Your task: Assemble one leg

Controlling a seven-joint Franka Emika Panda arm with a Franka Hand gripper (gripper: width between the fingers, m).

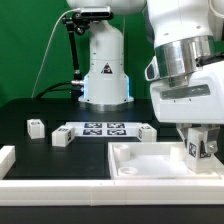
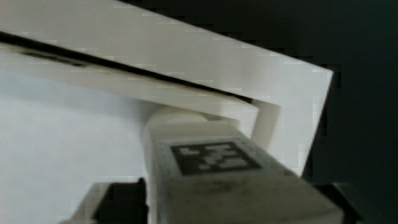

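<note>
**Leg clamped in the gripper over the white tray piece**

The gripper (image 1: 199, 155) hangs low at the exterior view's right, its two jaws closed on the leg (image 1: 196, 146). The small white post stands upright between them, with its black-and-white tag facing the exterior camera. It is held over the recessed white tray piece (image 1: 130, 165), close to that piece's near right corner. I cannot tell whether its lower end touches the tray.

In the wrist view the leg (image 2: 214, 160) fills the middle, tag up, with a dark finger (image 2: 112, 203) pressed to each side. Its far end points at an inner corner of the tray piece (image 2: 107, 110).

The marker board (image 1: 103, 129) lies flat on the black surface (image 1: 60, 165). A tagged white block (image 1: 35, 126) sits well off toward the exterior view's left, and another block (image 1: 62, 137) lies just beside the board's left end. A third block (image 1: 147, 131) lies just beside its right end. The arm's white base (image 1: 105, 70) stands behind them.
</note>
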